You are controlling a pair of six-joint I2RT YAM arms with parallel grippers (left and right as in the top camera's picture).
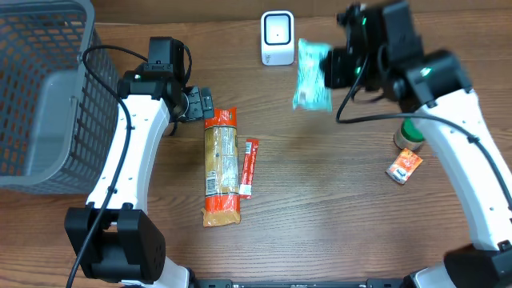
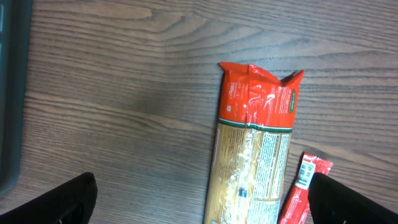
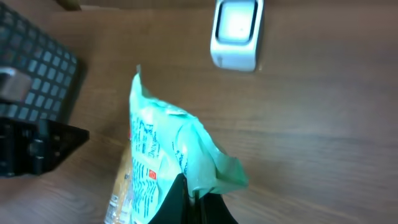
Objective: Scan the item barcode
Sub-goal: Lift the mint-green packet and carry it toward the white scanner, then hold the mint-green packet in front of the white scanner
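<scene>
My right gripper [image 1: 334, 69] is shut on the edge of a mint-green bag [image 1: 310, 76], which hangs in the air just right of a white scanner [image 1: 277, 38] at the table's back. In the right wrist view the bag [image 3: 168, 149] hangs from my shut right gripper [image 3: 194, 198], with the scanner [image 3: 235, 34] beyond it. No barcode is readable on the bag. My left gripper [image 1: 196, 104] is open and holds nothing. It hovers over the orange top end of a pasta packet [image 2: 255, 137], its fingers [image 2: 62, 199] set wide apart.
A long pasta packet [image 1: 222, 164] and a red sachet [image 1: 249, 166] lie mid-table. A grey mesh basket [image 1: 40, 88] stands at the left. A green-lidded jar [image 1: 411, 134] and an orange packet [image 1: 404, 167] lie at the right, under my right arm.
</scene>
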